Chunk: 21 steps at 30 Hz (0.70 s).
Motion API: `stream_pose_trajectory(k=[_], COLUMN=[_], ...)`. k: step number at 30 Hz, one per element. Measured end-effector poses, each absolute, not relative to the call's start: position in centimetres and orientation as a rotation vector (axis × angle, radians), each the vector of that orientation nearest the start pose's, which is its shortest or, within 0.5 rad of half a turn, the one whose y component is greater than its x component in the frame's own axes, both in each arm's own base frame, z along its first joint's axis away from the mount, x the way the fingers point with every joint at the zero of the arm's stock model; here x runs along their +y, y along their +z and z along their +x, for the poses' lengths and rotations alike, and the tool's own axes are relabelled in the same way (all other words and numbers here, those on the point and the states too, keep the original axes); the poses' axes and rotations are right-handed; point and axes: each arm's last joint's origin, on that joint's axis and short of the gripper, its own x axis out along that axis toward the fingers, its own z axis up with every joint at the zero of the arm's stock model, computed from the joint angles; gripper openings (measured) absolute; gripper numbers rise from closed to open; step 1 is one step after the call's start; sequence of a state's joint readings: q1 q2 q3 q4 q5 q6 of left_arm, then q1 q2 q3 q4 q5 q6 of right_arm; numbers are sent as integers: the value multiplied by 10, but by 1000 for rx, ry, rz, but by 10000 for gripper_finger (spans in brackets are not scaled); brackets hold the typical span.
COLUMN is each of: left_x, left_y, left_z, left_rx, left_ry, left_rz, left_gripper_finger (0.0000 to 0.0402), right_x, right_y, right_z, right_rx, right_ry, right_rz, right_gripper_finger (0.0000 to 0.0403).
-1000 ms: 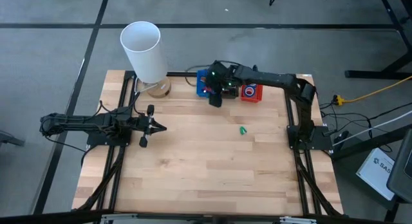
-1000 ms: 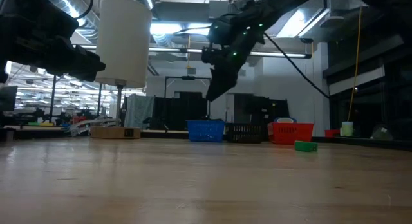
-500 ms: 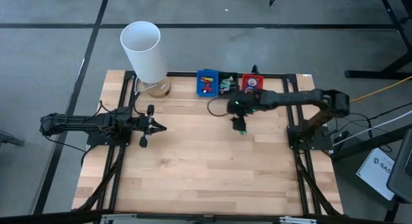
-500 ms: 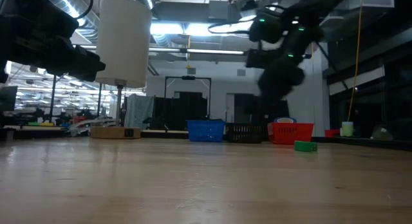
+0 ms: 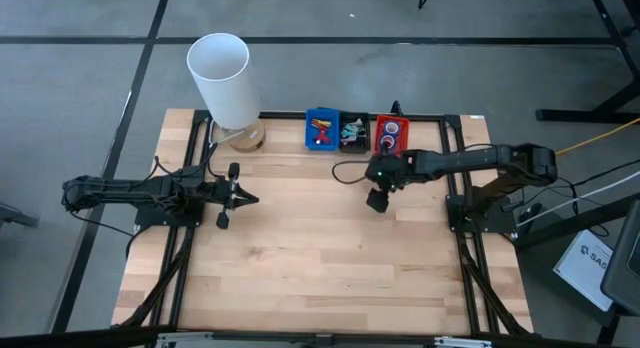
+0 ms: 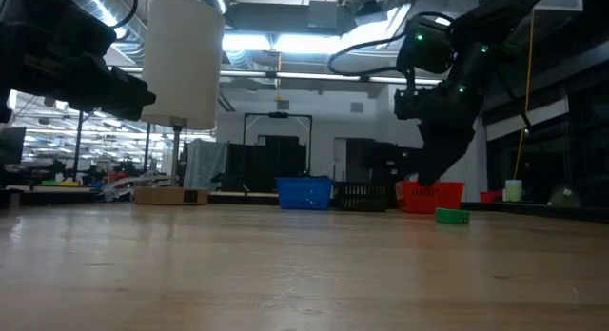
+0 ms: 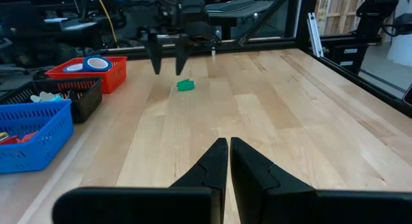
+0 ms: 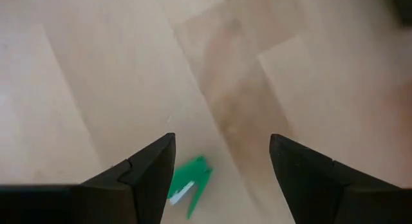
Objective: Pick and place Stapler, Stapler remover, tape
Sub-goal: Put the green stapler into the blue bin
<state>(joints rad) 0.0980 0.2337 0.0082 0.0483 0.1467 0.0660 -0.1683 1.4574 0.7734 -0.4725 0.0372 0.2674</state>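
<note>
Small green staple remover (image 8: 188,187) lying flat on the wooden table (image 5: 300,258), directly below the right gripper (image 8: 222,169) and between its two dark fingers (image 8: 138,176), nearer one finger than the other, touched by neither. Same green piece seen from the left wrist (image 7: 185,85) on bare wood just beside and under the hanging right gripper (image 7: 166,60). In the low view, green piece (image 6: 452,216) resting on the tabletop in front of the red basket (image 6: 433,195), with the right gripper (image 6: 436,169) poised above it. From above, remover hidden beneath the right gripper (image 5: 377,200).

Right claw spread wide, empty. Right arm reaching in from the table's right side, stretched low across toward the centre, wrist bent so the fingers point down at the wood.

Blue tape roll (image 7: 96,63) lying in the red basket (image 7: 106,76); blue basket (image 5: 321,130), black basket (image 5: 351,133) and red basket in a row along the far edge, well apart from the remover.

Left gripper (image 7: 228,163) pinched together, empty, held low over the table's left side, arm extended level. White cylinder (image 5: 222,76) standing at the far left corner.
</note>
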Motion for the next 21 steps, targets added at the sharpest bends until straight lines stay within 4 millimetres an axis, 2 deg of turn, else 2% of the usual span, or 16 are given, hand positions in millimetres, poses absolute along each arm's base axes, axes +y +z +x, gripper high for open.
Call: stream_pose_trajectory(k=[8,13,21], left_x=[7,7,7], left_y=[151,151,151], left_z=[110,110,110], left_rx=[174,175,174], left_ry=[-54,-54,-54], left_rz=[44,44,44], left_gripper_finger=[15,15,16], right_x=[-29,-23,-12], right_y=[167,156,138], right_z=[253,252,256], right_rx=[1119,1190,1260], right_ry=[-411,-493,-487], right_rz=[465,463,441], right_gripper_finger=[255,255,255])
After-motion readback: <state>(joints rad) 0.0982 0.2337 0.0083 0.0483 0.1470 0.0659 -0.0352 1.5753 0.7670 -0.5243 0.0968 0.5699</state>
